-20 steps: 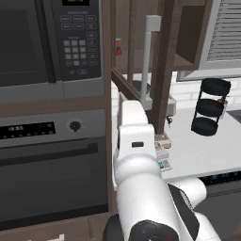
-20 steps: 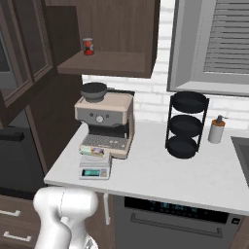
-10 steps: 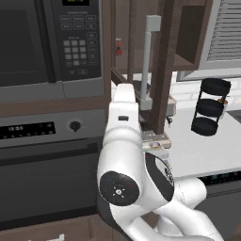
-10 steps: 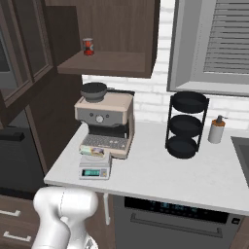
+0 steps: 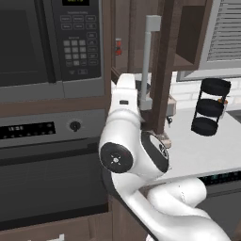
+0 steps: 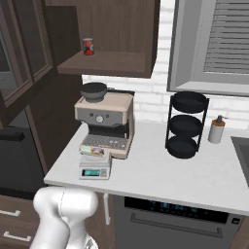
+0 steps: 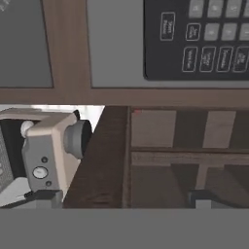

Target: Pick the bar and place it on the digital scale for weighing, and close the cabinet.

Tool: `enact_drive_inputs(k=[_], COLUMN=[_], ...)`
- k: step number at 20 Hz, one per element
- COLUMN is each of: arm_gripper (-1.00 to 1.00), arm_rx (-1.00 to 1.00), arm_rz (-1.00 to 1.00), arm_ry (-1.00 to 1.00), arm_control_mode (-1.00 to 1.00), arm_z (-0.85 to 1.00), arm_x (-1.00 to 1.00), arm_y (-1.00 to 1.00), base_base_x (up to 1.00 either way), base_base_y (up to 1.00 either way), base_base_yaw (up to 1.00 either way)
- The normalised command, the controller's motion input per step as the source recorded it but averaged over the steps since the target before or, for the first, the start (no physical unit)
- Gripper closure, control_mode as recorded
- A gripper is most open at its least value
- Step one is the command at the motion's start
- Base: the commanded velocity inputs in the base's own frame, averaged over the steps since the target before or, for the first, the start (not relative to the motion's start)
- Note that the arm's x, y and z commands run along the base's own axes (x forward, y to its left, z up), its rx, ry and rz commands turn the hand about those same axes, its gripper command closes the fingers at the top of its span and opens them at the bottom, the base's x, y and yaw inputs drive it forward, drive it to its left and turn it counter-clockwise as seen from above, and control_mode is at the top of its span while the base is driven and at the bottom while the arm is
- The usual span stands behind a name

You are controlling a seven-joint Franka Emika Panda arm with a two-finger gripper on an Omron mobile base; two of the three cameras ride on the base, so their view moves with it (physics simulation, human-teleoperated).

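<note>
Cream and green, the bar [image 6: 96,152] already lies on the digital scale [image 6: 95,168], which sits on the white worktop [image 6: 160,172] just in front of the espresso machine [image 6: 105,119], so the weighing half looks done. What remains is the cabinet [image 5: 164,66]: its dark wooden door stands swung out over the worktop, the grey bar handle [image 5: 147,61] facing the robot, and the arm is raised towards it, probably to push it shut. A small red can [image 6: 88,46] stays on the open shelf. The microwave [image 7: 194,39] keypad carries button captions too blurred to read; the scale's teal display is likewise illegible. Whether the tool is apart or together I cannot tell.
</note>
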Motion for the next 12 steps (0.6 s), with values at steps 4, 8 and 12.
enact_drive_inputs(k=[4, 8, 12], arm_gripper=[-1.00, -1.00, -1.00], arm_rx=[0.00, 0.02, 0.07], arm_rz=[-0.01, -0.02, -0.01], arm_ry=[0.05, -0.03, -0.05], arm_control_mode=[-1.00, -1.00, -1.00], arm_z=[-0.09, 0.00, 0.00], arm_x=[0.76, 0.06, 0.22], arm_y=[-0.11, -0.69, -0.96], base_base_x=[0.00, 0.00, 0.00], base_base_y=[0.00, 0.00, 0.00], base_base_yaw=[0.00, 0.00, 0.00])
